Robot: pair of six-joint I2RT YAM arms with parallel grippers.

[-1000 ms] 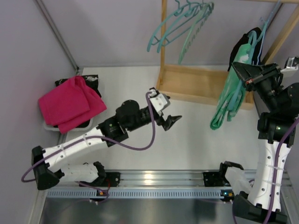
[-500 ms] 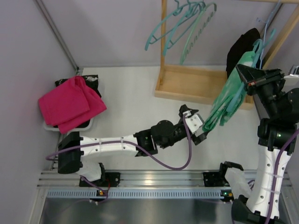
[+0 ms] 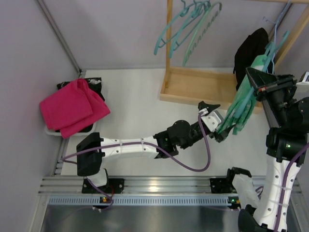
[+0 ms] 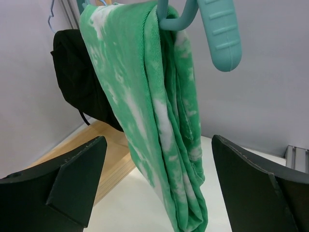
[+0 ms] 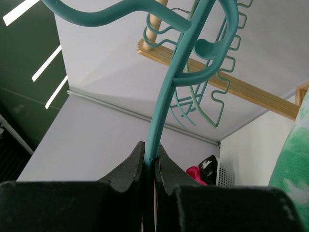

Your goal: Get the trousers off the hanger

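Observation:
The mint-green trousers with white blotches hang folded over the teal hanger at the right. My right gripper is shut on the hanger's stem; its jaws pinch the stem. The left arm is stretched far right. My left gripper stands open at the trousers' lower end. In the left wrist view the trousers hang between its two wide-apart fingers, touching neither, and a hanger end shows above.
A wooden rack stands at the back with spare teal hangers on its rail. A black garment hangs behind the trousers under a thin pale-blue wire hanger. A magenta cloth lies on a basket at the left.
The left arm has swung from the table's middle out to the right, bringing its open gripper around the trousers' lower end. The right gripper has shifted the hanger and trousers slightly.

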